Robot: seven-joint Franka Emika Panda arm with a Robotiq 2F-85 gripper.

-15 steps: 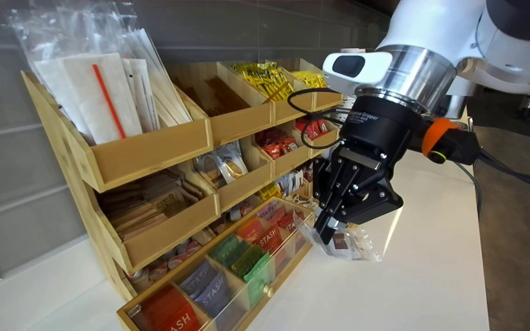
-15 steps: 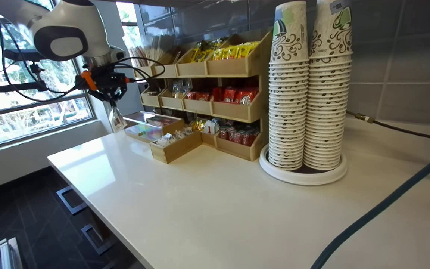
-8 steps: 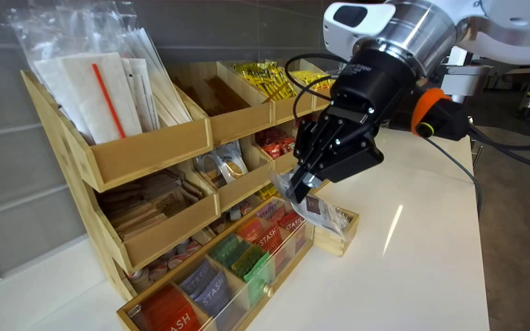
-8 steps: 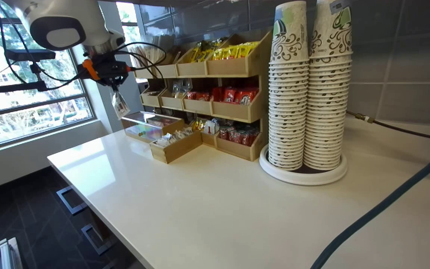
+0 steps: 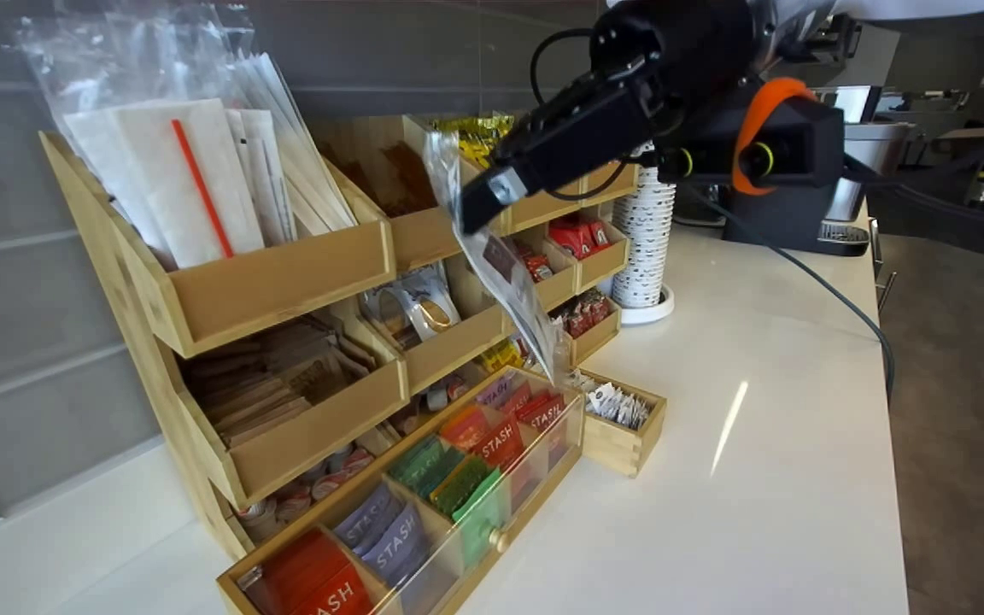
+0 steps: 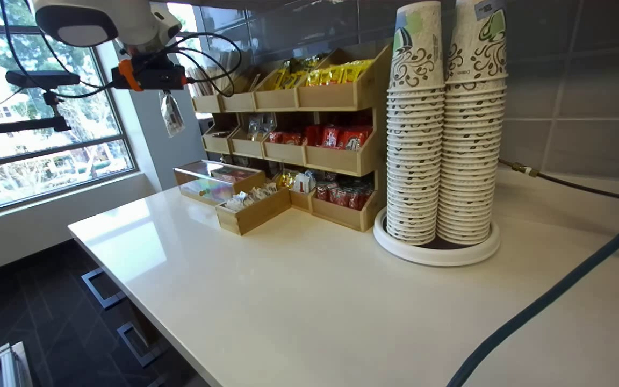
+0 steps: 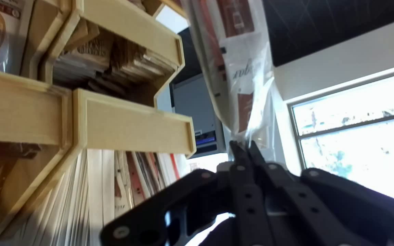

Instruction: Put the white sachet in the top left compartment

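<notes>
Packets (image 5: 499, 442) marked STASH sit in the clear-fronted box (image 5: 532, 506), bagged white sheets (image 5: 155, 184) stand in the top left compartment (image 5: 287, 289), and the gripper (image 7: 244, 146) pinches the white sachet (image 7: 239, 65) mid-air near the wooden rack (image 5: 196, 448).

STASH reads clearly on lavender packets (image 5: 396, 548) and red packets (image 5: 500, 448), lower middle of an exterior view. Wrist view: "Just" shows on a pouch (image 7: 3, 36), upper left; lettering on the white sachet (image 7: 239, 65) is distorted.

Hand (image 5: 477, 203) aloft, white sachet (image 5: 516, 286) pinched — tilted, rack (image 5: 283, 289) behind
</notes>
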